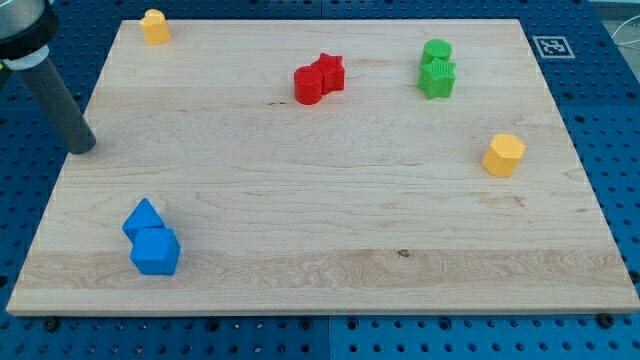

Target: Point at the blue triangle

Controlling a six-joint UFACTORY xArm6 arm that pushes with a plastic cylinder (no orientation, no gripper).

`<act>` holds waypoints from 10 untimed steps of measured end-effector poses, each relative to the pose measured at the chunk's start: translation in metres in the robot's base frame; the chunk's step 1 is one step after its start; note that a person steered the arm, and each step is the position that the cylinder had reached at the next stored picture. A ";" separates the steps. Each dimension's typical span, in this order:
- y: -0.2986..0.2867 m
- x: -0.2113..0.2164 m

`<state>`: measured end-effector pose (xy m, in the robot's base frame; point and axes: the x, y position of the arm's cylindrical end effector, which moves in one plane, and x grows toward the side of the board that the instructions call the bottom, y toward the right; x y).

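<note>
The blue triangle (143,217) lies near the board's lower left, touching a blue cube-like block (155,251) just below it. My tip (82,147) is at the end of the dark rod that comes down from the view's top left. The tip rests at the board's left edge, above and to the left of the blue triangle, clearly apart from it.
A yellow block (154,26) sits at the top left corner. A red cylinder (309,85) and a red star (329,71) touch near top centre. Two green blocks (437,70) stand together at top right. A yellow hexagon (504,155) is at the right. The wooden board (320,290) lies on a blue pegboard.
</note>
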<state>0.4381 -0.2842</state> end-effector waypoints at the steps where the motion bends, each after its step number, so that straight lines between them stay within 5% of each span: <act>1: 0.000 0.007; 10: 0.021 0.097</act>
<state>0.5355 -0.2633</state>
